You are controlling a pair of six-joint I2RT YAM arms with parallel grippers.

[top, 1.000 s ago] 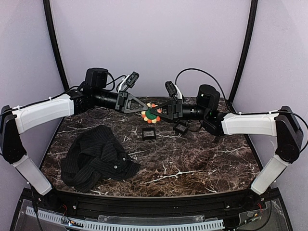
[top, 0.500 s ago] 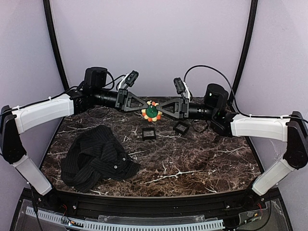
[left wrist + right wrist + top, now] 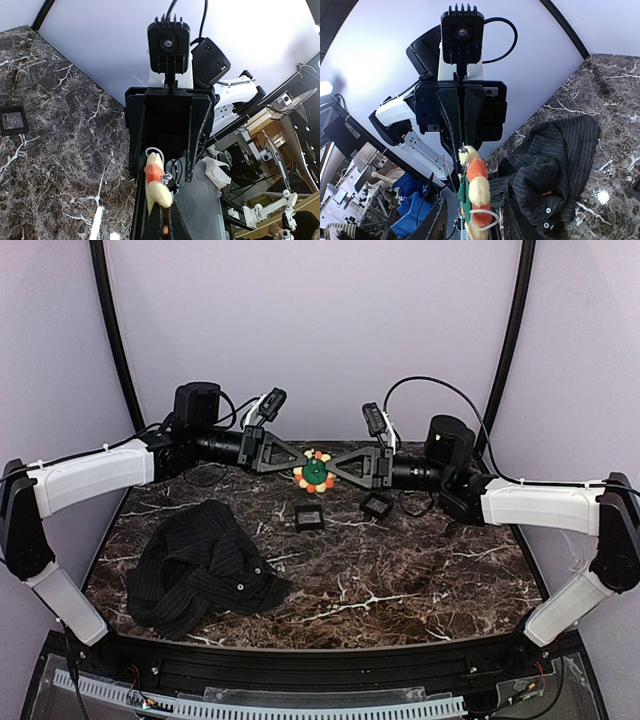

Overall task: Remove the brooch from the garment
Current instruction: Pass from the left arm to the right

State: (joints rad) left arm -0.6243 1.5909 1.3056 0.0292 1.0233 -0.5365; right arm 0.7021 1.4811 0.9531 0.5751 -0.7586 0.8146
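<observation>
I see the brooch, a small round flower with orange and cream petals around a green and red centre. It is held in the air at the tip of the left gripper, well apart from the garment. That black pinstriped cloth lies crumpled on the table's near left, small buttons showing.

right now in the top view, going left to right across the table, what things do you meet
garment → brooch → right-hand black square box; the other black square box lines up with the brooch, so it is left out
</observation>
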